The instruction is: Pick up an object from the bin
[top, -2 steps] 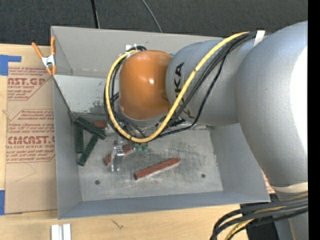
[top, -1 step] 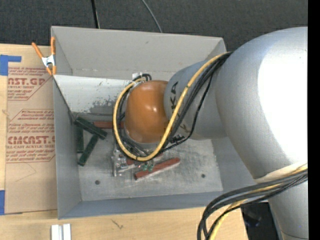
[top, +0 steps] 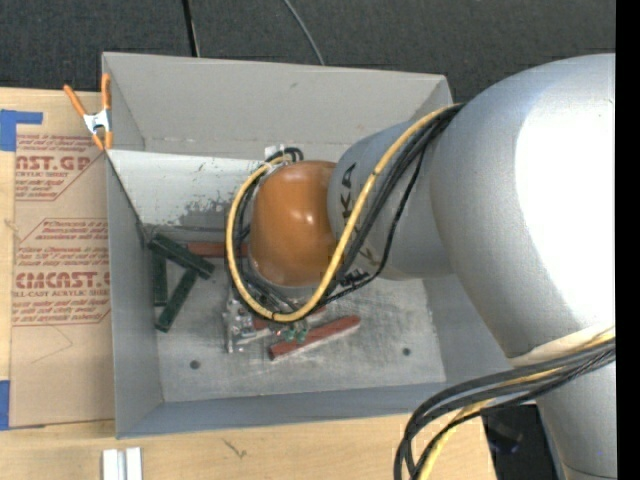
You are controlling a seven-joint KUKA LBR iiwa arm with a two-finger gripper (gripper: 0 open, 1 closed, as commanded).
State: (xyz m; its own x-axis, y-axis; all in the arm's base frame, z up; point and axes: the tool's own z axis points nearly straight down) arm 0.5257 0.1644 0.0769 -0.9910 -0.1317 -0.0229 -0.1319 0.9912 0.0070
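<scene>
**Hand down at the bin floor, grasp not confirmed**

The arm reaches into the grey bin [top: 300, 108] from the right. The hand [top: 238, 333] sits low over the floor near the front wall, below the wrist's orange cover [top: 290, 223]. Just beside it, to its right, lies a red-brown stick [top: 325, 332] with a small green patch near its closer end. This stick is the nearest thing to the hand and the likeliest pick. Nothing can be seen gripped, and I cannot tell whether the hand is open or closed, because the wrist and its cables cover most of it.

I judge the step in hand to be the approach, or the very start of the grasp; lifting is not yet in evidence. The next move calls for the hand to centre on the stick's near end and close across its narrow width. It should then rise straight up, clear of the front wall. The stick lies flat on the metal, so a shallow grip could slip off.

Count of loose things:
- Red-brown sticks: at least three. One is beside the hand, another just behind it. A third red-brown stick [top: 215, 251] lies further back and runs partly under the arm.
- Dark green bars [top: 170, 278]: three, as far as I can tell. They lie crossed in a loose cluster at the left, well apart from the hand.
</scene>
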